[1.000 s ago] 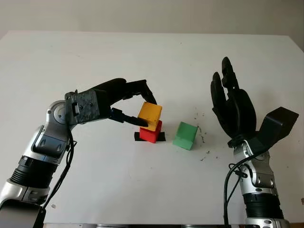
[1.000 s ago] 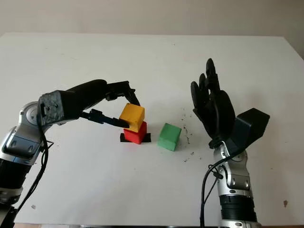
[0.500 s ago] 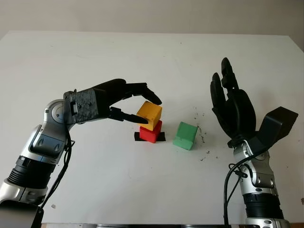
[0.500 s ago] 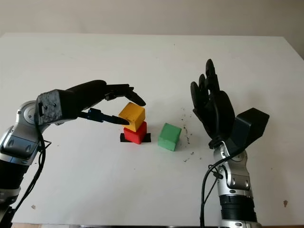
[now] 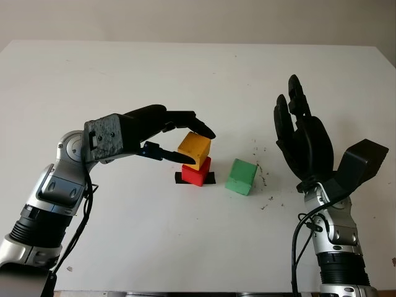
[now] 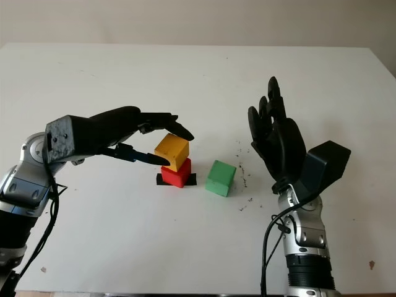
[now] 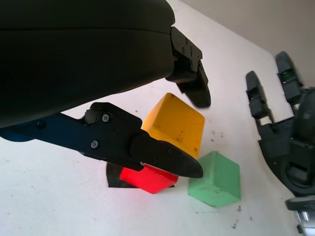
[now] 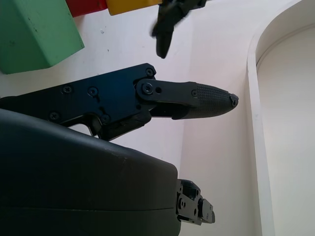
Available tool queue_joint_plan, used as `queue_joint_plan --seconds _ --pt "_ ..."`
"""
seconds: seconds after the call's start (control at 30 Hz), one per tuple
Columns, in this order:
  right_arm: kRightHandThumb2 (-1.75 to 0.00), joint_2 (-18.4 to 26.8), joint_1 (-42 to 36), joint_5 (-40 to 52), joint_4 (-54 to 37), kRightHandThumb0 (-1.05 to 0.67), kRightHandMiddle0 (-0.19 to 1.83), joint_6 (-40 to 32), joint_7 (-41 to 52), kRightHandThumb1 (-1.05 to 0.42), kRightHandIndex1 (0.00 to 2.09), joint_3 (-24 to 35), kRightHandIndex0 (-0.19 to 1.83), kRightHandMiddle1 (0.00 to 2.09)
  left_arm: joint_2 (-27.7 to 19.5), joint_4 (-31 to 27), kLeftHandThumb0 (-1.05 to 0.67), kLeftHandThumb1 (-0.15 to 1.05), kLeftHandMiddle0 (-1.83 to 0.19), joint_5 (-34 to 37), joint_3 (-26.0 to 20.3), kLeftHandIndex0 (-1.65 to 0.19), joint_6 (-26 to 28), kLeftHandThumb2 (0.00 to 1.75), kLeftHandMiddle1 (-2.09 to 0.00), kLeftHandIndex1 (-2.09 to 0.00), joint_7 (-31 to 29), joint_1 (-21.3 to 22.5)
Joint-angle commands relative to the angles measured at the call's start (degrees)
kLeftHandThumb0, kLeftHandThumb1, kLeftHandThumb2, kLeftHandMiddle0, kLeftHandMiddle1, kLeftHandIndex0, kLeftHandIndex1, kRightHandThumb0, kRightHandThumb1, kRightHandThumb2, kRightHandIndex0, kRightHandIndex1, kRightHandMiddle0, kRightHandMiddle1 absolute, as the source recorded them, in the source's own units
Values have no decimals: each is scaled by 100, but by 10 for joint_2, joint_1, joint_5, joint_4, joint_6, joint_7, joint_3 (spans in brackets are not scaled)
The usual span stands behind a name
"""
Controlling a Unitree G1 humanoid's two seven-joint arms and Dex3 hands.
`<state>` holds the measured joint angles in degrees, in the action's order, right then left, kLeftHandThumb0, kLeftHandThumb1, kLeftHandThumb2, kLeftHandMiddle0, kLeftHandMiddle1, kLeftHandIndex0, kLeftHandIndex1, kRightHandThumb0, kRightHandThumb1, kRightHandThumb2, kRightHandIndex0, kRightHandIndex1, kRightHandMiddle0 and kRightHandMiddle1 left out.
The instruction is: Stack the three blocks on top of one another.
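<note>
The left arm comes in from the lower left with its elbow bent, forearm angling up toward the table's middle. The left hand hangs level at the yellow block, open: its upper fingers reach over the block's far top edge, the lower finger lies along the near side, and whether any tip touches the block cannot be told.

The yellow block sits on the red block, twisted so one corner turns toward the hand and its top overhangs the red one on that side. It is a cube with no long axis; its faces are smooth and matte, the edges slightly rounded. The red block stands on a small black oblong strip stuck flat to the white table.

Just beside this stack, on the right and apart from it, stands the green block, a matte cube turned a little, with fine dark specks scattered on the table past it.

Further right, the right hand is raised upright on its vertical forearm, open, its glossy black jointed fingers pointing away up the table, holding nothing.
</note>
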<state>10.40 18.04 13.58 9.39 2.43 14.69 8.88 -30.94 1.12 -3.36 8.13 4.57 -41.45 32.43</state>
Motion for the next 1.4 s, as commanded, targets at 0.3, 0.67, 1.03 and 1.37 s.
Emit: queue_joint_plan --seconds 0.3,0.67,1.03,1.37 --pt "-42 30 30 -6 -14 -67 -18 7 3 -105 0 17 -19 4 77 -61 -80 105 19 59 -119 19 44 60 0 0 181 -37" --pt "-7 222 161 -100 51 -71 -5 70 153 -97 3 -17 -15 9 137 17 -74 105 19 136 -212 19 -18 62 0 0 271 -67" --pt "-5 385 220 -270 24 -61 14 199 256 -83 5 -106 -5 10 157 29 -78 105 19 138 -230 19 -33 63 0 0 322 -146" --pt "-5 434 236 -391 45 -57 30 401 226 -81 7 -161 1 13 167 44 -79 105 19 141 -226 19 -36 63 0 0 327 -154"
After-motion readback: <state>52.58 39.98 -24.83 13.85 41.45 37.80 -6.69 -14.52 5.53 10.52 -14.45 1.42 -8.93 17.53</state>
